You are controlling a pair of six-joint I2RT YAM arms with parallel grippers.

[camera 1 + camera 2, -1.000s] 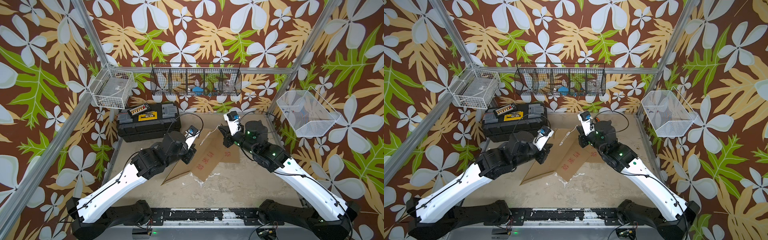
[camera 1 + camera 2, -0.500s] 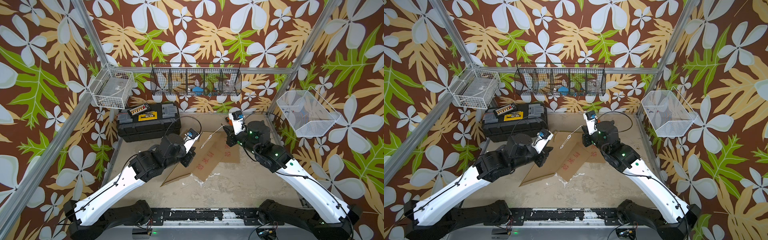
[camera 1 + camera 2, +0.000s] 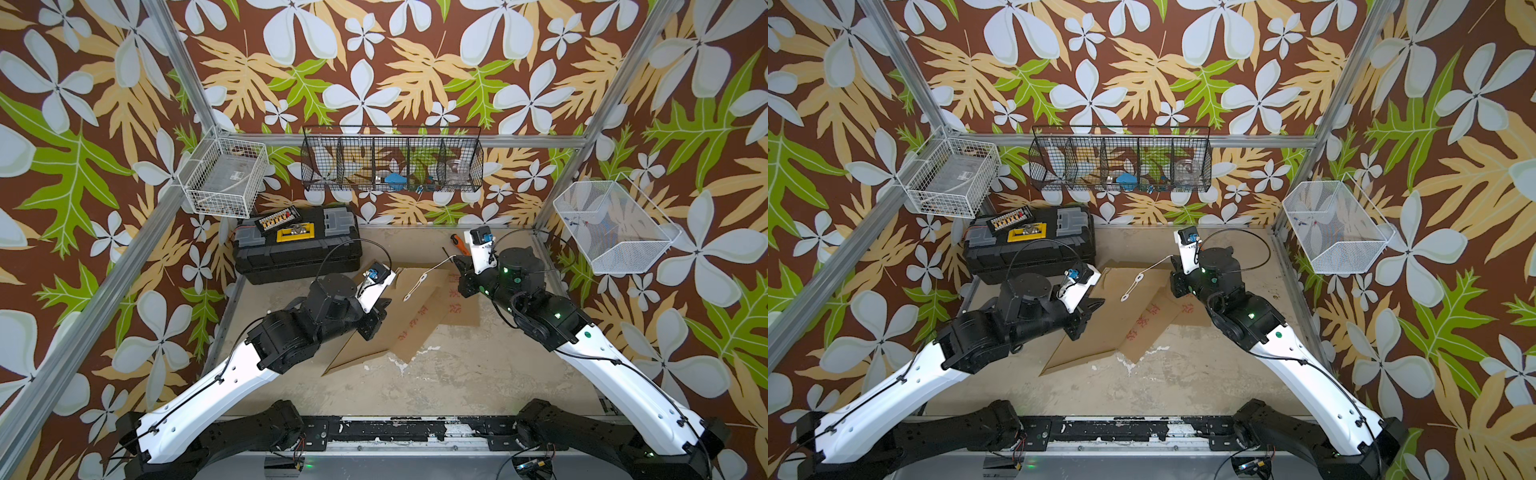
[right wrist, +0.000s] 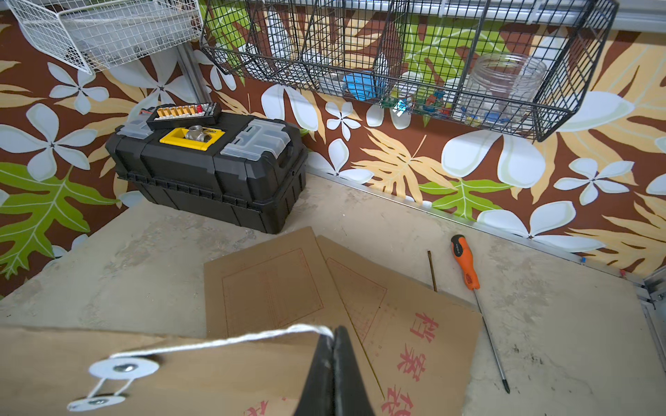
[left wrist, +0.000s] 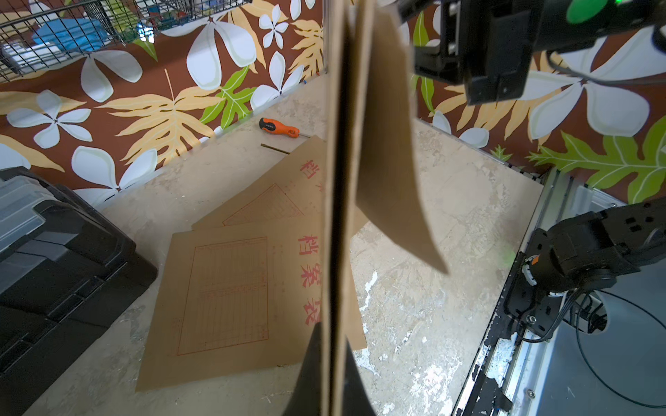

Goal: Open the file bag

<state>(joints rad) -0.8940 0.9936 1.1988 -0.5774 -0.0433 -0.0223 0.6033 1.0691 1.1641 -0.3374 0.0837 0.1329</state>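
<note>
A brown paper file bag point(image 3: 428, 291) hangs tilted above the table, and I see it edge-on in the left wrist view point(image 5: 333, 216). My left gripper point(image 5: 333, 342) is shut on its left edge, also seen in a top view point(image 3: 380, 309). On the bag's face sit two white closure discs point(image 4: 122, 368) with a white string point(image 4: 223, 340) looped between them. The string runs taut from the upper disc to my right gripper point(image 4: 333, 338), which is shut on the string's end. In both top views the string point(image 3: 438, 264) point(image 3: 1156, 264) stretches rightward to that gripper point(image 3: 455, 259).
Two more brown bags with red print point(image 5: 223, 295) point(image 4: 414, 324) lie flat on the table under the held one. An orange screwdriver point(image 4: 465, 263) and a thin rod point(image 4: 431, 270) lie by the back wall. A black toolbox point(image 3: 297, 245) stands back left. Wire baskets point(image 3: 390, 164) point(image 3: 615, 226) hang on the walls.
My right gripper has moved to the right with the string, drawing it out longer and tauter. The left arm has shifted only slightly, still holding the bag.
</note>
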